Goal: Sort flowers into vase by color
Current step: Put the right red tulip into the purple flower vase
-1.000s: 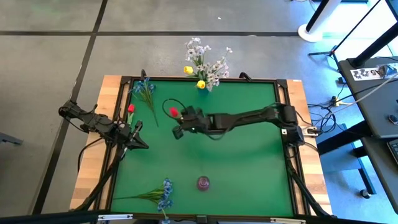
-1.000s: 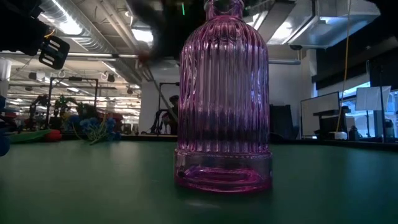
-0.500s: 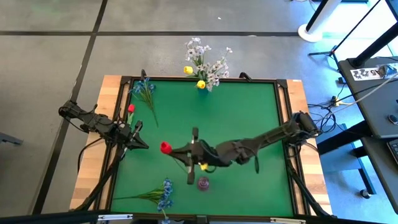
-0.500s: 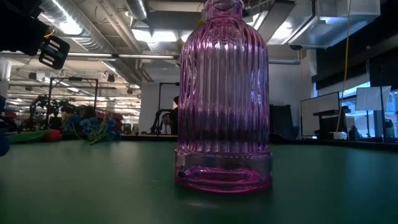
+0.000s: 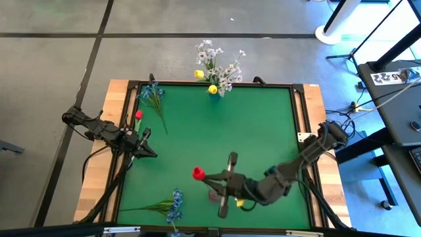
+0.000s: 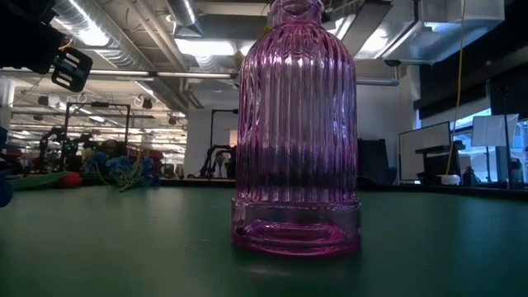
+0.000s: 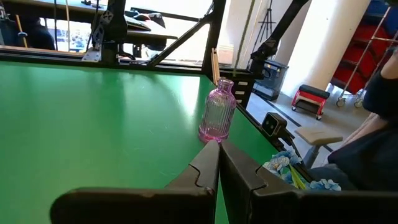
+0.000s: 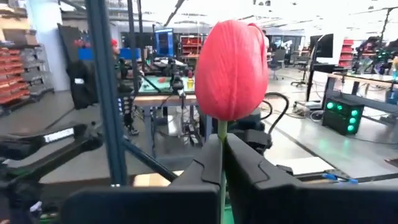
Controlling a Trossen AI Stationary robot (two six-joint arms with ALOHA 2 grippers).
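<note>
Red bud [image 8: 232, 68] is clamped by its stem in my right gripper [image 8: 222, 163], hanging right above the pink vase [image 5: 215, 194]; I need stem tip over the neck & a slow drop. Left gripper [image 7: 218, 163], pinched on nothing, waits at left edge

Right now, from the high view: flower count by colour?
Red buds: 2, one held in the right gripper; the left gripper waits at the table's left.
Yellow buds: 2
Blue bunches: 2
White sprig bunch: 1
Total: 7
</note>
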